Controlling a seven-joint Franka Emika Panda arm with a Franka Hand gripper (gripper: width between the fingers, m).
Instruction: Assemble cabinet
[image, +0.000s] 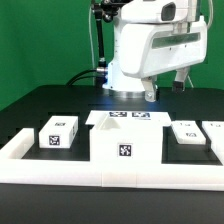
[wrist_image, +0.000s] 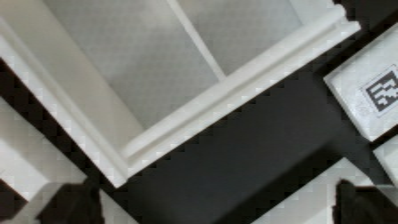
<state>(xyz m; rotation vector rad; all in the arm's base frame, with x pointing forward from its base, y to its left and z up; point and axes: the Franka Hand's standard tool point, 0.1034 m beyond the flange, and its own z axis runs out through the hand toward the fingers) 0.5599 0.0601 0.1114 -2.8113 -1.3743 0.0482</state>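
Note:
The cabinet body (image: 122, 143), a white box with a tag on its front, stands at the table's middle front. In the wrist view its open inside (wrist_image: 178, 70) shows with a divider wall. A small tagged white block (image: 58, 133) lies on the exterior view's left. Two flat tagged panels (image: 187, 132) (image: 215, 130) lie on the right; one tagged part shows in the wrist view (wrist_image: 370, 92). My gripper (image: 166, 88) hangs above the table behind the body, open and empty. In the wrist view (wrist_image: 217, 212) its dark fingers (wrist_image: 71, 205) stand wide apart over black table.
The marker board (image: 128, 116) lies flat behind the cabinet body, at the robot's base. A long low white rail (image: 110, 176) runs along the front and turns back at both ends (image: 18, 145). A green backdrop stands behind.

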